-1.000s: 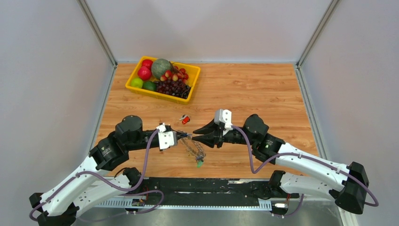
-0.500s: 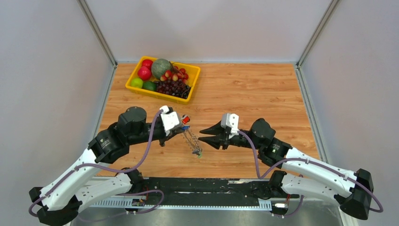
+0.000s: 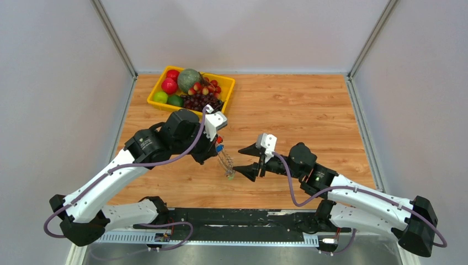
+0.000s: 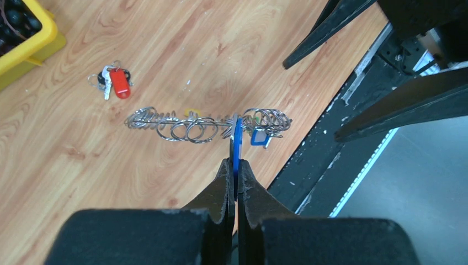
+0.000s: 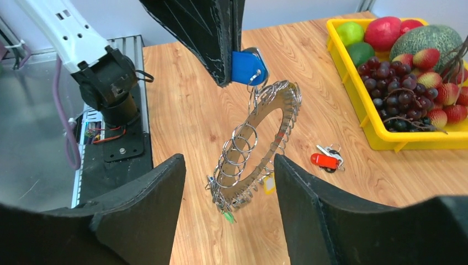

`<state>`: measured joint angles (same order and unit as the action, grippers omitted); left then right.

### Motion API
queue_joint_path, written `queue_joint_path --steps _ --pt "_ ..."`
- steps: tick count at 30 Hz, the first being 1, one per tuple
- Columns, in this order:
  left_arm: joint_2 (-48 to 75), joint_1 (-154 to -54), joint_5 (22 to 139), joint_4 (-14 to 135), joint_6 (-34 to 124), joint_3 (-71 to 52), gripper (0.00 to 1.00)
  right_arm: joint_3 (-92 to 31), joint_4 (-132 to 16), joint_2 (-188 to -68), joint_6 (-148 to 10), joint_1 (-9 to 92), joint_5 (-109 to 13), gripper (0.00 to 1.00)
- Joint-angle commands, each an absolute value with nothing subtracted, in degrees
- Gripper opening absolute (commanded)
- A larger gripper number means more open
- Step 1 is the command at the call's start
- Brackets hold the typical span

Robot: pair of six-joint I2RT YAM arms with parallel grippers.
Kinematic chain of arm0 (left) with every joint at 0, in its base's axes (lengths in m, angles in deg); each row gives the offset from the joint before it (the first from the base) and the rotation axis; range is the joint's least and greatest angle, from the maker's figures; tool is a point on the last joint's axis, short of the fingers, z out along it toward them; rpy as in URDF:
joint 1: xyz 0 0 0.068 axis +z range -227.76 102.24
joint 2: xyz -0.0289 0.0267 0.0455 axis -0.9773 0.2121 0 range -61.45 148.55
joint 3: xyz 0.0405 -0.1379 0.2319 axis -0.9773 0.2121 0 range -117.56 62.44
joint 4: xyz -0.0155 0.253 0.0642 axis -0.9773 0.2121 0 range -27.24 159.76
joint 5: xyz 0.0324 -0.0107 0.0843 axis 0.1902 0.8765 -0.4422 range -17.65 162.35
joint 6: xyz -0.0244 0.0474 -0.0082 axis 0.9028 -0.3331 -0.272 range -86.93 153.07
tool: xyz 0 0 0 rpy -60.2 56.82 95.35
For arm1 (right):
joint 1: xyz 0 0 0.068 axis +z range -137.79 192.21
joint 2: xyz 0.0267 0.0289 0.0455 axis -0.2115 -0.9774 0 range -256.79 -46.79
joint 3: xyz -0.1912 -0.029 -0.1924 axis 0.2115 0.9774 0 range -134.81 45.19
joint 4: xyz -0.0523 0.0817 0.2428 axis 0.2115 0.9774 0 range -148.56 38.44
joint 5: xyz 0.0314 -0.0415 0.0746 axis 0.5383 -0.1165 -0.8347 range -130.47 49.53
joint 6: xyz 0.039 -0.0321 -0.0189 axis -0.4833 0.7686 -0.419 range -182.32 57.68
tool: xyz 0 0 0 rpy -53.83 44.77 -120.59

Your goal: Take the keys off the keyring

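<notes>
Silvery keyring hangs lengthwise downward from the blue key clenched in left tool; right tool gapes.

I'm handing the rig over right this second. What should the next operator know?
Left gripper: shut on the blue key, with the keyring hanging from it above the table.
Right gripper: open and empty, facing the keyring's lower half, not touching it.
Done: the red key lies loose on the table, off the keyring.
Left: the blue key, the yellow key and the green key are on the keyring and need to come off.
</notes>
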<state>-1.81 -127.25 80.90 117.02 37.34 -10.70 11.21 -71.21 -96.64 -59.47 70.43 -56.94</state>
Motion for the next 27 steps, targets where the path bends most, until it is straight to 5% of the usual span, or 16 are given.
queue_joint_path --steps 1,8,27 --pt "-1.17 -127.38 80.56 117.38 43.33 -15.52 0.00 11.54 -75.78 -99.08 -61.77 70.83 -53.33 0.65" --pt "-0.41 -127.40 82.98 116.64 43.81 -16.65 0.00 11.22 -80.70 -101.31 -61.33 71.43 -50.98 0.64" --pt "-5.76 -127.50 87.28 114.58 38.63 -14.05 0.00 4.32 -79.03 -103.25 -53.00 71.37 -56.88 0.24"
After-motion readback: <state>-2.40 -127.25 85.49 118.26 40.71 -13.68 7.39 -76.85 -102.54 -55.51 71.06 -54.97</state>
